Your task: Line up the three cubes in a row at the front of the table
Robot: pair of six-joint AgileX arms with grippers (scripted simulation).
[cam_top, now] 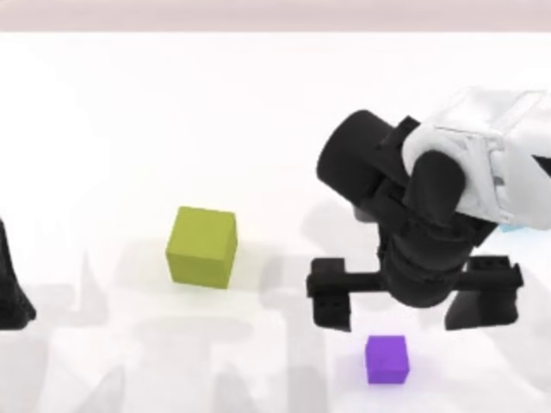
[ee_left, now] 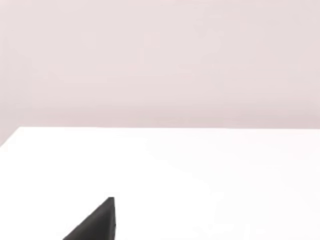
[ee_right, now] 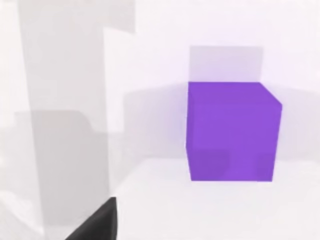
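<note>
White table point(cam_top: 129, 129); unmarked purple cube point(cam_top: 386, 359), olive cube point(cam_top: 203, 246).

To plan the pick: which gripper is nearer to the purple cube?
Right. The right gripper hovers open just behind the purple cube; the left arm sits parked at the table's far left edge.

My right arm point(cam_top: 430, 224) is mostly matte black: a fat round barrel, then a stubby cylinder down to the wrist. Over it sits a glossy white shell with smooth, rounded surfaces. Its gripper point(cam_top: 413, 297) has a black crossbar with a blocky finger point(cam_top: 331, 303) at each end, small holes in the near one. My left arm point(cam_top: 13, 288) shows only as a black wedge.
</note>
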